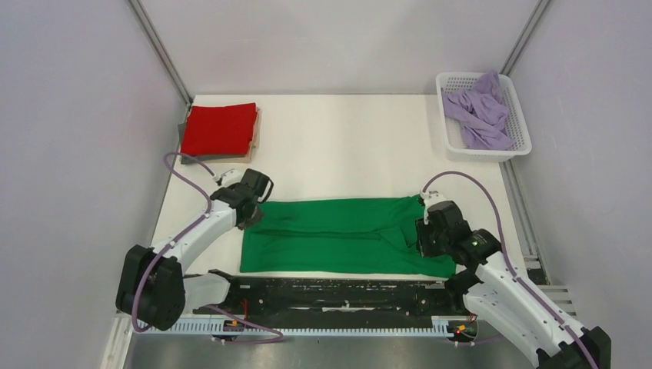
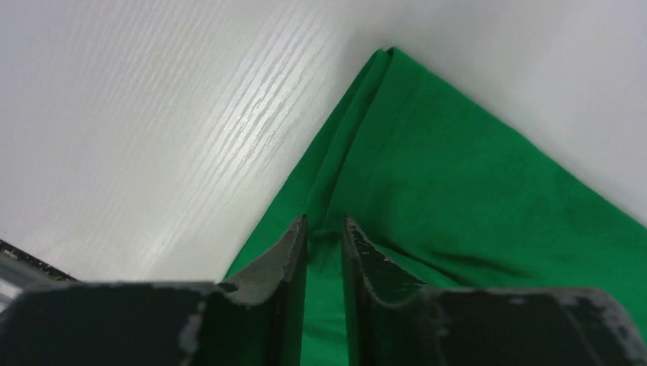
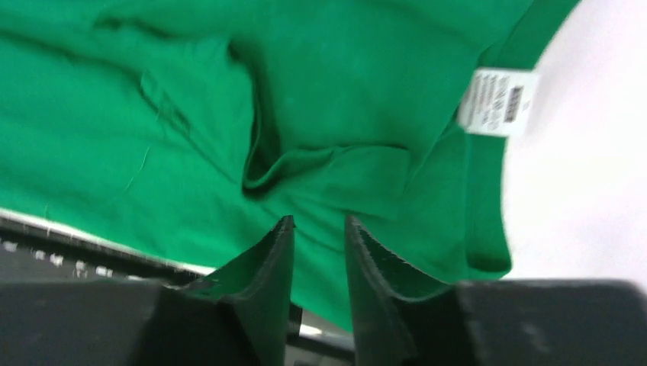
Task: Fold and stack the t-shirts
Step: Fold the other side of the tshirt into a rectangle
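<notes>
- Currently the green t-shirt (image 1: pixel 338 234) lies flat on the white surface (image 1: pixel 346 146), close to its near edge, folded into a long band that runs sideways from one arm to the other
- The left hand (image 1: pixel 257 201) is at the band's far left corner; in its wrist view the two fingers (image 2: pixel 286 252) stand a little apart over the green cloth with nothing pinched between them, so it has let go of the shirt
- The right hand (image 1: pixel 425 231) is at the band's right end, where the cloth is bunched and creased; its fingers (image 3: pixel 267 259) are likewise a little apart, holding nothing
- A white neck tag (image 3: pixel 500 101) shows at the shirt's collar edge, just beside the bare surface in the right wrist view
- A folded red t-shirt (image 1: pixel 219 129) rests in the far left corner on top of folded grey and tan cloth (image 1: pixel 183 140), whose edges show around it
- A lavender t-shirt (image 1: pixel 480 111) lies crumpled in the white mesh basket (image 1: pixel 523 137) at the far right corner, well apart from the green one
</notes>
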Robot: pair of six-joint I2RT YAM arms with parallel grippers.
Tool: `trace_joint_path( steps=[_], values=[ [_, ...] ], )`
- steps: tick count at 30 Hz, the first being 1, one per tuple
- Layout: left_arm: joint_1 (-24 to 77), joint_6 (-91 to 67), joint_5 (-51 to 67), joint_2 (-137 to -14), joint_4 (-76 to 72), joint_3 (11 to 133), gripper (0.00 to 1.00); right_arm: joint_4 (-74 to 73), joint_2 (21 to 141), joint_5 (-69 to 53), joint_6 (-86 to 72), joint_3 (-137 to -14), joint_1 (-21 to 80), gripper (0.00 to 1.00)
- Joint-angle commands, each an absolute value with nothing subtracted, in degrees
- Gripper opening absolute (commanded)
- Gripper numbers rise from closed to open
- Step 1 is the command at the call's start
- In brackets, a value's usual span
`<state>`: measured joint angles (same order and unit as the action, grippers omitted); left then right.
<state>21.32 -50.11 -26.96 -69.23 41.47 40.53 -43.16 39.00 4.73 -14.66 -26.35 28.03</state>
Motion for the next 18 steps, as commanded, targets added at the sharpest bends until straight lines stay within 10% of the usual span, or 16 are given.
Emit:
trace_joint_path(
  steps=[1, 3, 5, 18],
  values=[
    [21.4, -54.7, -32.9, -64.9, 47.6, 42.2, 0.60, -47.9, 35.0, -8.7, -11.4, -26.8, 28.3, 0.43],
    [21.4, -54.8, -34.8, -62.6, 50.1, 44.6, 0.99, -47.4, 32.5, -15.5, -9.1, -27.9, 28.3, 0.75],
    [21.4, -54.0, -34.5, -59.6, 50.7, 46.7, 1.00, -45.6, 31.5, -19.2, -7.7, -28.8, 28.3, 0.98],
    [21.6, -46.1, -7.5, -64.6, 32.0, 40.7, 1.00, -18.6, 50.9, -18.6, -10.3, -24.6, 28.3, 0.98]
  ],
)
